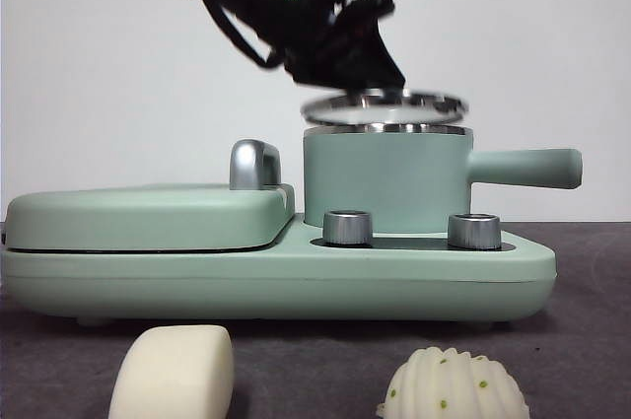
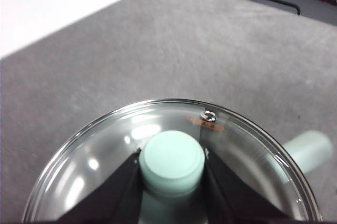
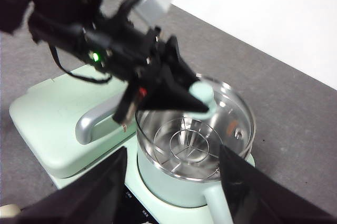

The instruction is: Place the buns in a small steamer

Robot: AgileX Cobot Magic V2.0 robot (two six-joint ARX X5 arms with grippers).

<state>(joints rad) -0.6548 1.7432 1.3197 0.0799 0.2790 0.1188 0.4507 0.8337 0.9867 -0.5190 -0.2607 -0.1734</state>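
Glass lid [image 1: 385, 108], fragile and slippery, hangs over the steamer [image 1: 385, 182]; left gripper [image 2: 171, 167] pinches its green knob [image 2: 171, 159] firmly

I see both buns cut off at the bottom edge: the smooth bun [image 1: 173, 372] and the ribbed bun [image 1: 454, 385]. The lid [image 1: 385, 106] looks blurry.

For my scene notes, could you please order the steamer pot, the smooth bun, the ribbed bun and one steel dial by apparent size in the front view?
1. Steamer pot, largest.
2-3. Smooth bun and ribbed bun: similar, both cropped by the frame edge and nearest the camera, so unranked.
4. Steel dial, smallest.
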